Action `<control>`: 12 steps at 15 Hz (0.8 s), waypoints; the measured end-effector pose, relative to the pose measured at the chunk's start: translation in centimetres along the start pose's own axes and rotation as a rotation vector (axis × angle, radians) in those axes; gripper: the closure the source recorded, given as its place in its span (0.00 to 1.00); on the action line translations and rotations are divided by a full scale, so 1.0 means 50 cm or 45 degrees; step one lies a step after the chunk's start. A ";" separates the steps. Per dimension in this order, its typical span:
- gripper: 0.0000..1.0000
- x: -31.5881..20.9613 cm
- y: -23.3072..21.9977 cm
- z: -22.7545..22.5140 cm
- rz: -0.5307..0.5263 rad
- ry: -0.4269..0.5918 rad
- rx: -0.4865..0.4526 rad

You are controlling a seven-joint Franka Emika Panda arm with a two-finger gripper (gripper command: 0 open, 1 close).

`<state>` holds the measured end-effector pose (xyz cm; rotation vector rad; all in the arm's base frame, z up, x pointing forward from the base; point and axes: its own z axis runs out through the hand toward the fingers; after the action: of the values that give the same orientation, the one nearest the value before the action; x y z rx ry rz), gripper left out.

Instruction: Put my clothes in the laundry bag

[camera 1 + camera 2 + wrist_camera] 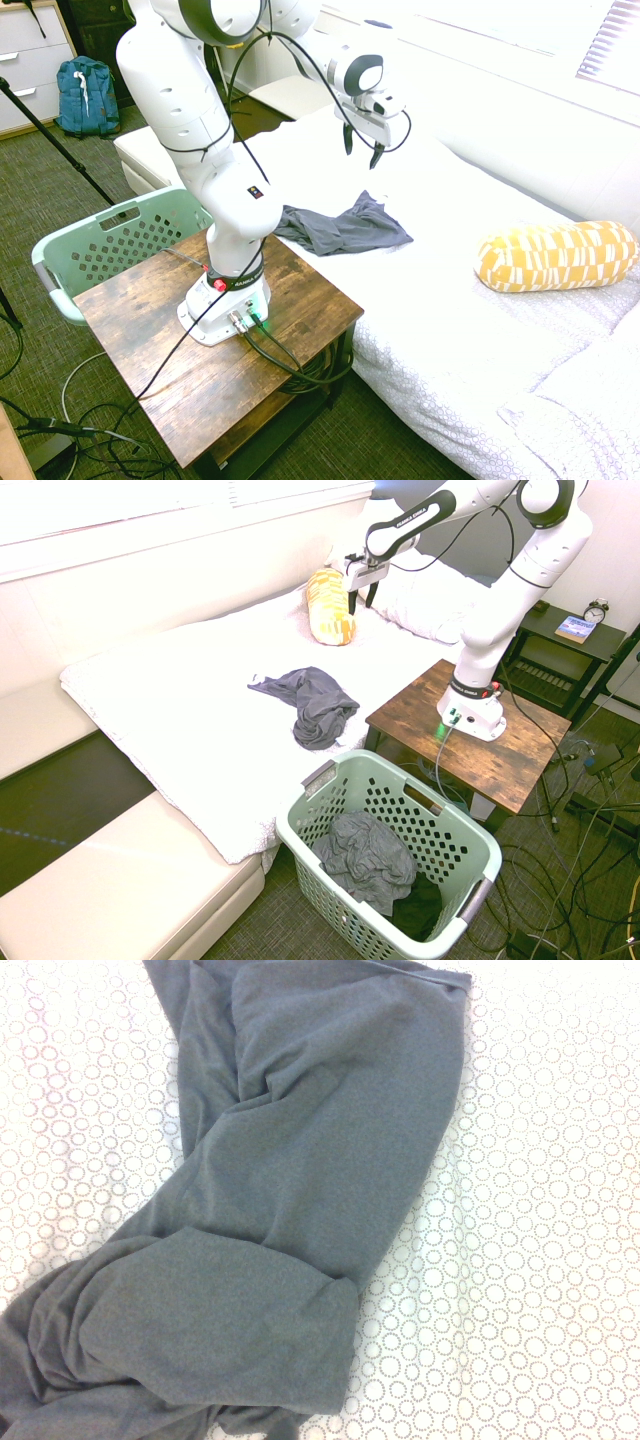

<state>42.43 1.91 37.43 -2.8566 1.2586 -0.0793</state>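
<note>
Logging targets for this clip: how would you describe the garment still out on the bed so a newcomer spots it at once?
Start at the white bed with its ring-dotted cover. Near the edge facing the brown wooden side table lies a crumpled dark grey-blue fabric garment. It is the only dark thing on the cover, unlike the yellow-and-white patterned bolster pillow, and it lies outside the pale mint-green perforated plastic laundry basket.

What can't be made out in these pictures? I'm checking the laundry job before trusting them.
- Laundry basket: first exterior view shows only its outside; the wooden table and arm cover the rest, so its contents are hidden there.
- Basket bottom: second exterior view, grey clothes in the basket cover it.
- Grey garment on the bed: wrist view cuts it off at the edges.
- Gripper: absent from the wrist view.
</note>
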 end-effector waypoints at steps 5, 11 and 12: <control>0.00 0.000 -0.070 -0.016 -0.072 0.042 0.054; 0.00 -0.011 -0.310 0.167 -0.117 0.095 0.000; 0.00 -0.001 -0.328 0.219 -0.118 0.073 -0.023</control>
<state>55.07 12.97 27.12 -2.9478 1.1418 -0.1526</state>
